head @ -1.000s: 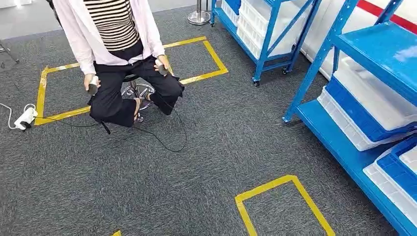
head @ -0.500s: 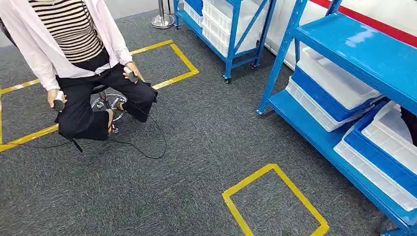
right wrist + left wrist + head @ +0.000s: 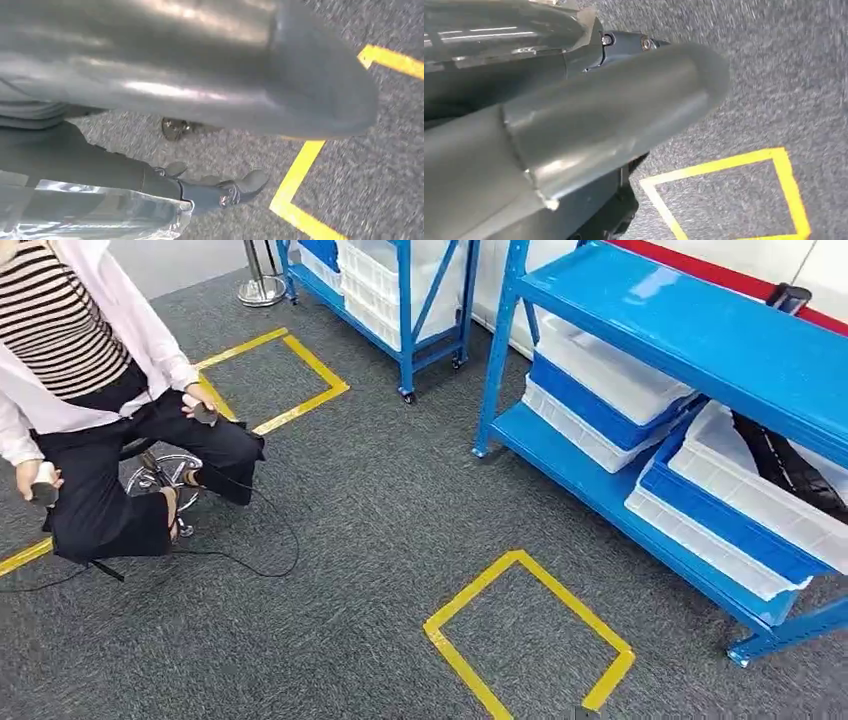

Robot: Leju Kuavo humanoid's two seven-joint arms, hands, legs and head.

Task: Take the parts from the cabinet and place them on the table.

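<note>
Standing at the right of the grey carpet (image 3: 380, 500): blue cabinet (image 3: 690, 340), white-and-blue bins (image 3: 740, 510) on its lower shelf, dark parts (image 3: 790, 465) lying in the nearest bin; yellow tape square (image 3: 528, 635) on the floor before the cabinet; seated person (image 3: 90, 410) well left of it; left robot hand (image 3: 574, 130) and right robot hand (image 3: 210, 75) hang over carpet, whether clasped or spread I cannot tell.

Your robot's left hand (image 3: 589, 125) has a thick, smooth grey thumb with a rounded tip; behind it sits a darker grey housing with two small silver screws beside a glossy silver arm shell. Your right hand (image 3: 215, 75) has the same broad grey thumb, with darker fingers (image 3: 220, 190) and a shiny silver cover below.
</note>
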